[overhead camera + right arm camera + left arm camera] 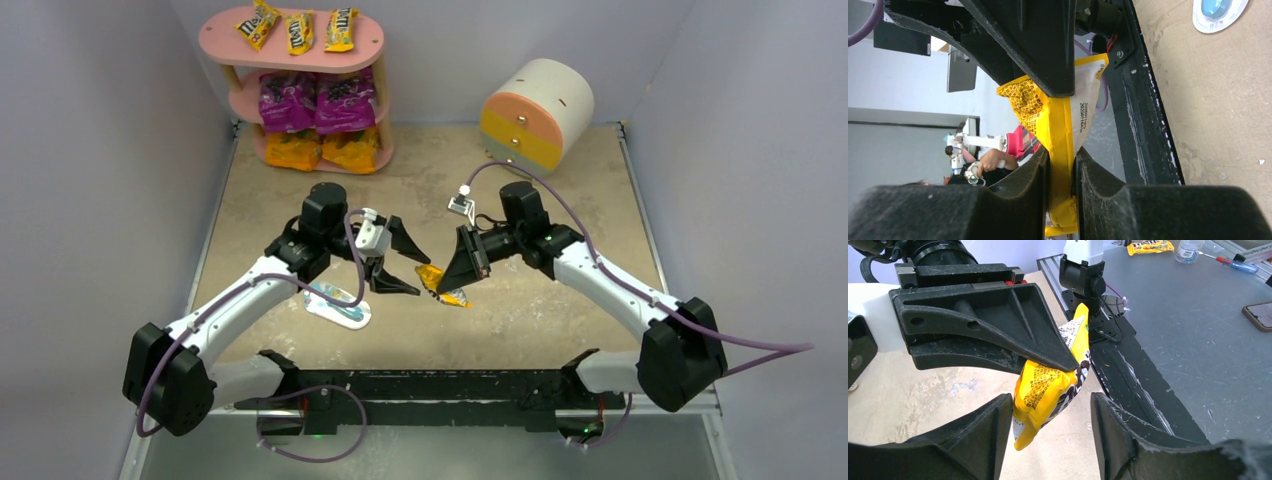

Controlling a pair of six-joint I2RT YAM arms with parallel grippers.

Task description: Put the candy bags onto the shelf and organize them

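The right claw [1060,167] grips one small yellow pack [1043,385]. Its two fingers are narrow and press the pack's flat seam from both sides. The pack stands almost upright, with one end sticking out beyond the fingertips.

The left claw [1050,399] is wide, with one finger on each side of the same pack. The pack hangs in the gap between them. On one side there is clear space. On the other side the finger is just beside the pack's edge, and I cannot tell if it touches.

Both claws meet over the bench [560,310], about midway between its left and right edges and closer to the near edge. The pack's low corner does not touch the bench.

The pack is glossy and yellow, a bit crumpled. It has small black print on the back, a white panel with a date, and a brown logo.

The shelf [372,45] stands in the far left corner. It carries three yellow packs [299,30] on top, two purple bags [318,100] in the middle and two orange bags [322,150] below.
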